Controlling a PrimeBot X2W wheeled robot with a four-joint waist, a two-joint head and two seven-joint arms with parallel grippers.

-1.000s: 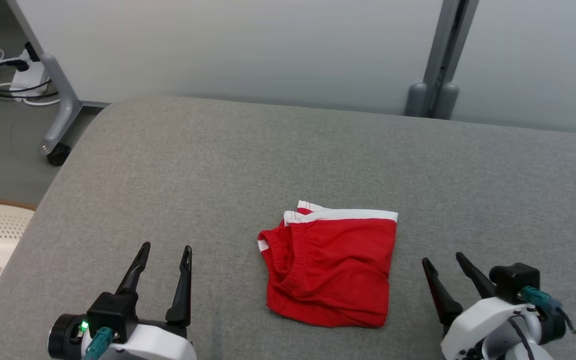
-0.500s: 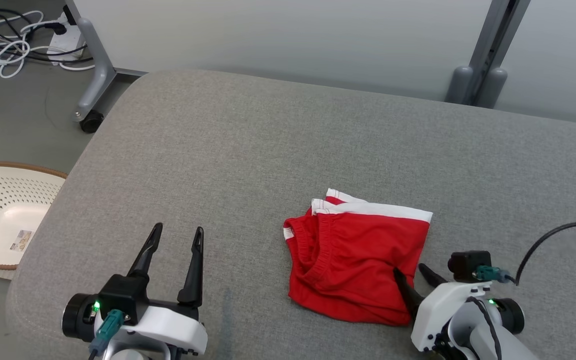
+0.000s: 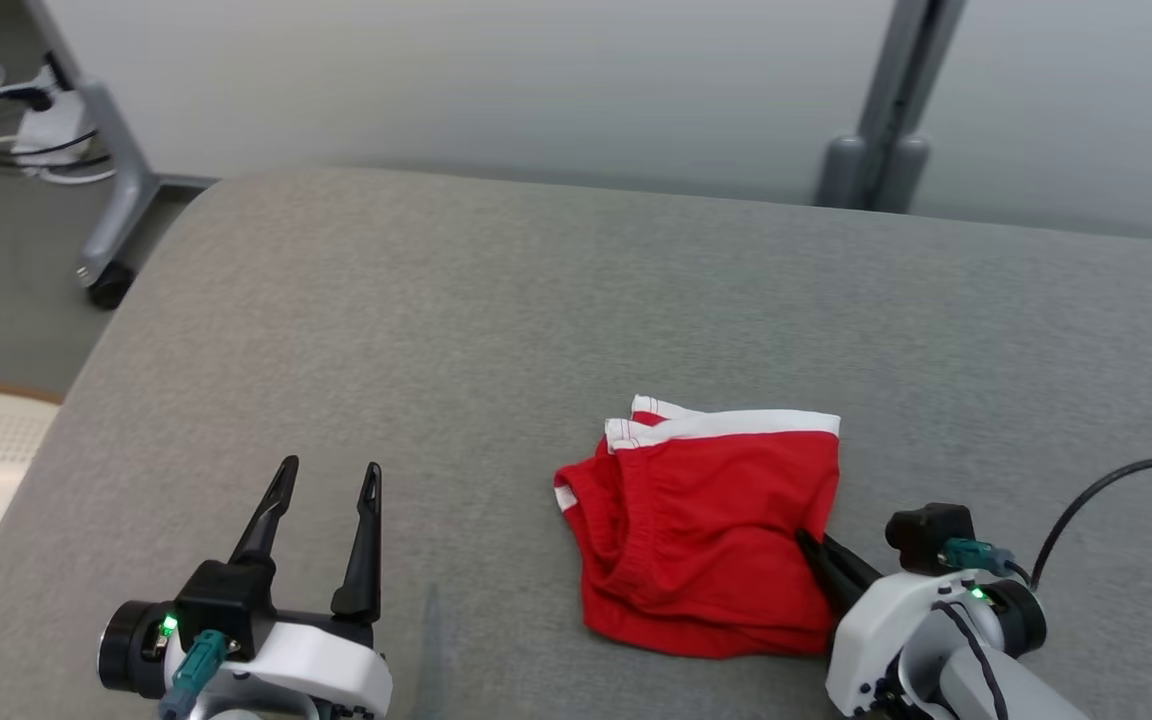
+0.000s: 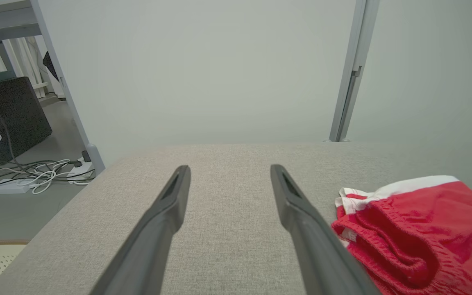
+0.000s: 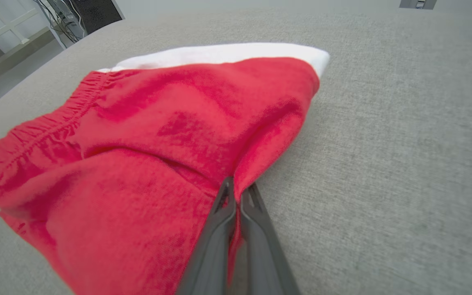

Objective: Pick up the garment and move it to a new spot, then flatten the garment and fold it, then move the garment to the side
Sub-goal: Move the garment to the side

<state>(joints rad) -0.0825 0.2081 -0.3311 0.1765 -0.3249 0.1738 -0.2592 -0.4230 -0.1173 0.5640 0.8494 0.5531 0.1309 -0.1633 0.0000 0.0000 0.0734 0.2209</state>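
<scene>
Overhead first. Finds the red garment (image 3: pixel 701 530) lying loosely folded on the grey padded surface (image 3: pixel 436 330), towards the near right. Finds the left gripper (image 3: pixel 331 468) well apart from it, fingers spread wide, holding nothing. Finds the right gripper (image 3: pixel 808 542) pressed together on the garment's lower right edge. As a judgement: might lose the cloth on lifting, given so small a pinch. Might also unroll the bundle by hauling one layer alone, and drag the rest across the nap. Could snag the black cable (image 3: pixel 1116 466) looping beside the right wrist, too.

From the left wrist next. Shows two long dark fingers set apart over bare grey weave, with the garment just off to their right, not touching. Shows a gathered elastic seam, a white band (image 4: pixel 408 184) along the far hem, and soft rolled folds.

From the right wrist last. Shows both fingers closed tip to tip on a ridge of red knit, tented up towards the pinch. Cannot tell whether gripping one layer or several. Looks like soft, slightly fuzzy jersey, limp and creased. Carries the white band across the far edge and puckered elastic at the left. Rests on coarse woven upholstery, probably grippy enough to hold back any trailing cloth.
</scene>
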